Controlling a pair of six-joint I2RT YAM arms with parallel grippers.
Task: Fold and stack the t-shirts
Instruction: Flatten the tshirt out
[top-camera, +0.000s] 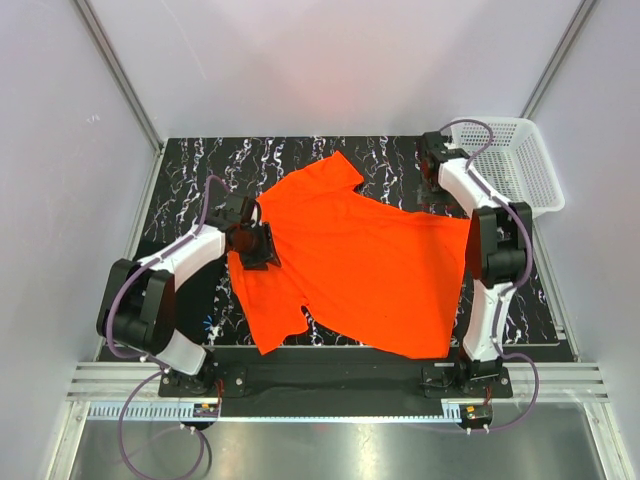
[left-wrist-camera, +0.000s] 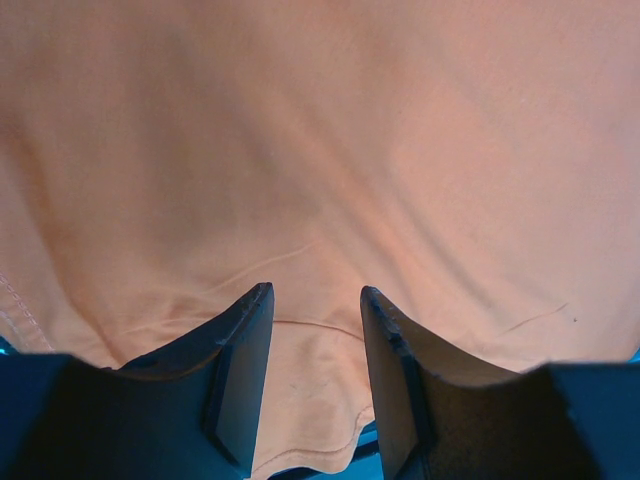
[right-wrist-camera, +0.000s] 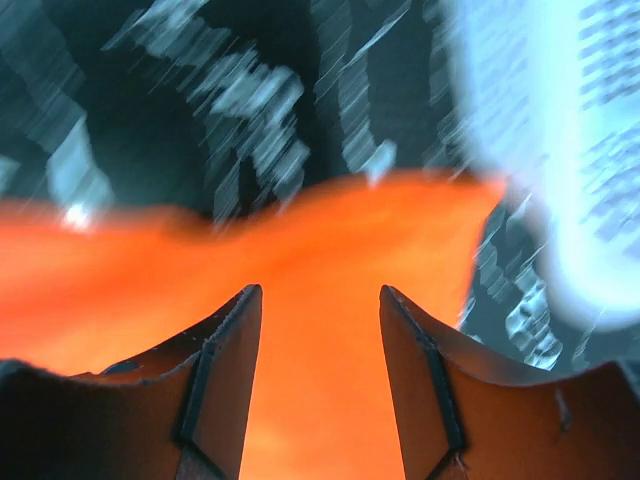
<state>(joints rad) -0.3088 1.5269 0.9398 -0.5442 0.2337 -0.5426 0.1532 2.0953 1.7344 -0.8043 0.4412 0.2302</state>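
**Orange-red t-shirt spread flat, first fold not yet made**

The orange-red t-shirt (top-camera: 360, 265) lies open and slightly askew on the black marbled mat (top-camera: 190, 180) over the worktop. No fold shows, so the step in hand looks like the first grasp.

The left fingers (left-wrist-camera: 240, 370) stand apart over the shirt's left edge, with cloth filling the gap beneath them. The right fingers (right-wrist-camera: 225, 380) are also spread, above the far right corner just beside the white mesh basket (top-camera: 520, 165). That view is blurred, so contact is uncertain.

Next, each pair probably needs to pinch an edge and carry it across.
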